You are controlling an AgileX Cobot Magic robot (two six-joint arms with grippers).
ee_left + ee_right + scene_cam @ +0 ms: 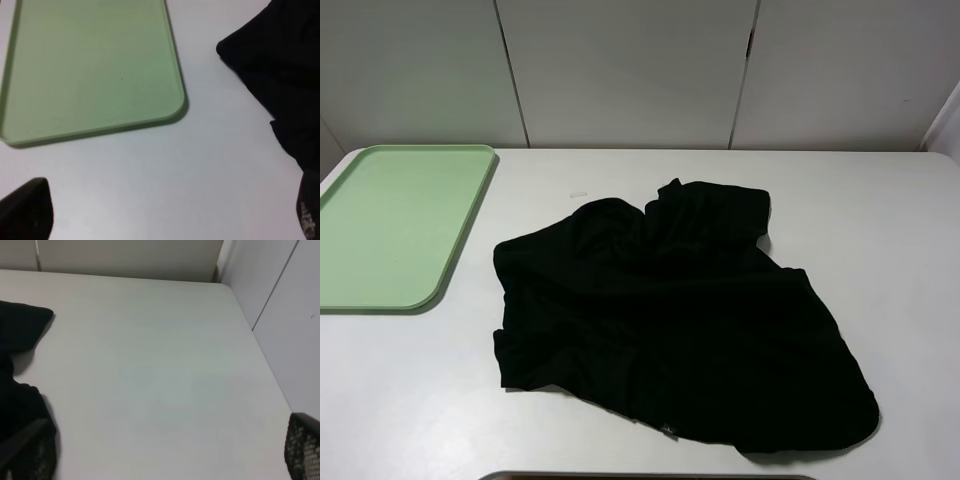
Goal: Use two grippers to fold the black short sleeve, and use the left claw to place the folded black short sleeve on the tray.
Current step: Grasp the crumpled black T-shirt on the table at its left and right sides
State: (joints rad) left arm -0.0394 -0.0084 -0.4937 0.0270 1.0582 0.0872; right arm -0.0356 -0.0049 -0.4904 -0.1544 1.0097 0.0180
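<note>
White table [420,400] holds crumpled black short sleeve [670,320] beside the tray [390,220]; left end effector [167,212] and right end effector [164,450] gape empty.

Of my left hand [170,207] only the two fingertips show. One fingertip [25,212] is a smooth, matt black block with a rounded corner. The other fingertip [311,212] is black too, with a pale, grainy speckle across its pad. My right hand [162,450] shows as two black fingers [25,455], each faced with a fine dotted, mesh-like grip surface. The second finger [302,445] has a rounded upper edge.
</note>
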